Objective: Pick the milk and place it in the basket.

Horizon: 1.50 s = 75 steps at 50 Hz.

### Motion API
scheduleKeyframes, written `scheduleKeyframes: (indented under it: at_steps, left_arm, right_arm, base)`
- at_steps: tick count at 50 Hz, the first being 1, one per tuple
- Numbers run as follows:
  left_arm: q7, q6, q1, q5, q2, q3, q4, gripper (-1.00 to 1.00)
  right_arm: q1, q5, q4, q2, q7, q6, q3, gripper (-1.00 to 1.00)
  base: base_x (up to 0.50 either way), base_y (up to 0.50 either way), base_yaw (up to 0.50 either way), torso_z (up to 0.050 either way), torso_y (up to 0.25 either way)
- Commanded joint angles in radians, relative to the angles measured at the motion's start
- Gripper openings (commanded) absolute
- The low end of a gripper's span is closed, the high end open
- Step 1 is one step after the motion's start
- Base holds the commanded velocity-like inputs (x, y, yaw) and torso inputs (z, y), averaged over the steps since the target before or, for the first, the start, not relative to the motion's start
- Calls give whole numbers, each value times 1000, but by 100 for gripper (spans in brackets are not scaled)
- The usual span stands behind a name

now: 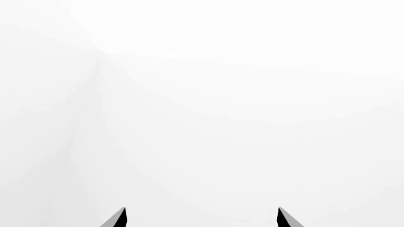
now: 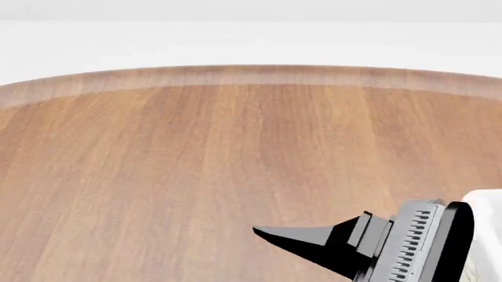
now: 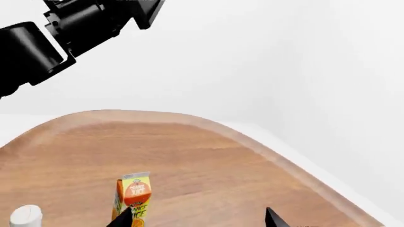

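The milk is out of view in all three views, but the basket is partly in view. In the left wrist view my left gripper (image 1: 202,218) is open, its two dark fingertips far apart with only bare white walls beyond them. My right gripper (image 3: 197,219) is open too, with nothing between its tips, low over the round wooden table (image 3: 208,156). In the head view the right gripper (image 2: 265,232) reaches in from the lower right, pointing left across the table (image 2: 196,164).
An orange-yellow Orange Juice carton (image 3: 134,195) stands upright just beyond one right fingertip. A small white rounded object (image 3: 25,215) sits beside it. My black left arm (image 3: 69,23) hangs high above the table. The basket's white rim (image 2: 488,202) shows at the head view's right edge.
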State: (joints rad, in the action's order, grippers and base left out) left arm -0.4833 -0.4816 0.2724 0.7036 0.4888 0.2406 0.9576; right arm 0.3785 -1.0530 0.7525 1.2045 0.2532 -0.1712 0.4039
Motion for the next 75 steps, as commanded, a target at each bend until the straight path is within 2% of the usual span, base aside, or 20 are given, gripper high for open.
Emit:
scheduleKeyframes:
  at_steps: [1,35,75]
  left_arm:
    - [-2,9,-8,0,5,-2,-2,100]
    - [-13,28,-17,-2,16,-16,-10,100]
    - [-18,54,-25,-4,25,-31,-28,100]
  right_arm:
    - [-23,56,18,-9,77,-11,45,100]
    - [-3,212,-93,-192,168,-103,203,100]
    - [43,372,-353,-389,252,-117,329,100]
  base:
    - [0,0,0,0,0]
    - [0,0,0,0,0]
    - [0,0,0,0,0]
